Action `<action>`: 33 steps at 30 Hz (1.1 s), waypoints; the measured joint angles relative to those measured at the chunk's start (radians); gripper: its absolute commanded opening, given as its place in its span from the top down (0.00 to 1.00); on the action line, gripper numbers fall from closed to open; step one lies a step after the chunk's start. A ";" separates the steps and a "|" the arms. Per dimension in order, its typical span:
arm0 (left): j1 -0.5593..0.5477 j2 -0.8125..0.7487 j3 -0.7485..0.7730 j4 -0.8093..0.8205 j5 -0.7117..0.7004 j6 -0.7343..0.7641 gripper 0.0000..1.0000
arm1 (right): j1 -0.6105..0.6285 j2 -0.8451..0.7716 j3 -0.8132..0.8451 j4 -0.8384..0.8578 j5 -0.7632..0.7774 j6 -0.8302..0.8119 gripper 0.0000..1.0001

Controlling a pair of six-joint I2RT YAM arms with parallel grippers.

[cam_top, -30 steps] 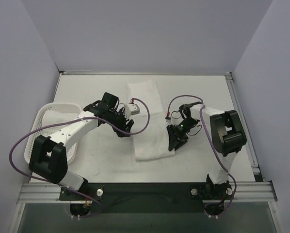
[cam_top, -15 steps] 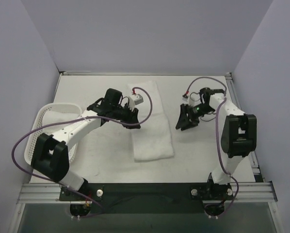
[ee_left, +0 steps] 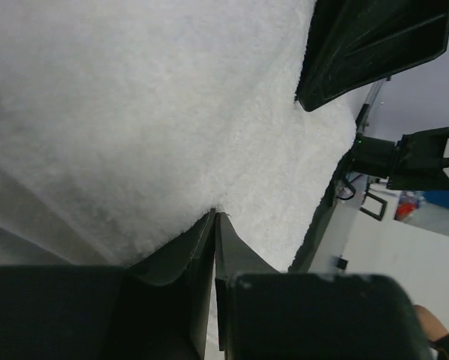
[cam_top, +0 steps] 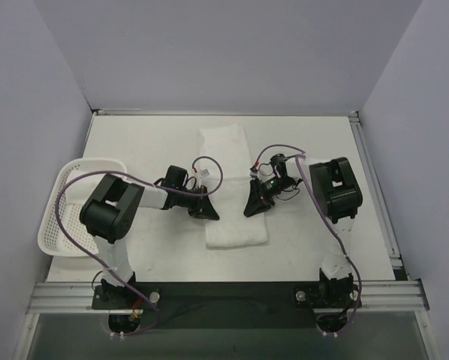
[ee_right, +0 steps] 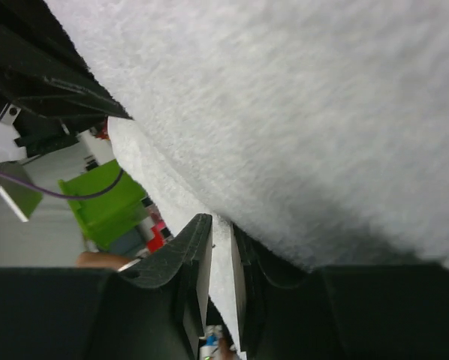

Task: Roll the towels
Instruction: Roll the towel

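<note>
The left gripper [ee_left: 215,217] has its two dark fingers drawn almost together, only a thin slit between them; their tips bite into the left long edge of the towel [cam_top: 236,180], so it appears to be pinching the fabric there, though the cloth inside the slit is hard to make out. The right gripper [ee_right: 221,225] is clenched on the opposite long edge; in its own wrist view a white strip of terry cloth shows between its fingers, and the towel's underside fills most of that view above them. From above, the two grippers face each other across the towel, each at its own side, somewhat nearer the towel's near end than its far end; each wrist camera catches the other gripper as a black shape beyond the cloth.

The towel lies stretched out on the white table [cam_top: 134,142], its long axis running away from the arms and leaning slightly, the near end further right than the far end.

The left arm lies low, reaching in from the left; its elbow sits over the right rim of the white perforated basket [cam_top: 59,195], which stands at the table's left edge, well apart from the towel. The right arm bends in from the right; purple cables [cam_top: 209,169] loop over both wrists.
</note>
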 measured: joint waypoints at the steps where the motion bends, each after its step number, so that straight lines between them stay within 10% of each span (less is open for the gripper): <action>1: 0.016 0.029 0.000 0.004 0.013 -0.013 0.84 | -0.002 0.017 -0.014 0.008 -0.017 0.020 0.82; 10: 0.095 0.052 0.102 -0.141 0.072 0.108 0.68 | 0.032 -0.047 -0.111 0.067 -0.040 0.072 0.74; 16: 0.066 -0.308 0.088 -0.352 0.006 0.407 0.39 | 0.046 -0.161 -0.084 -0.011 0.016 0.026 0.68; 23: -0.201 -0.638 0.013 -0.518 -0.229 0.909 0.33 | 0.044 -0.214 0.087 -0.036 0.084 -0.004 0.69; 33: -0.493 -0.642 -0.225 -0.449 -0.595 1.371 0.33 | 0.124 -0.027 0.204 -0.040 0.151 -0.027 0.71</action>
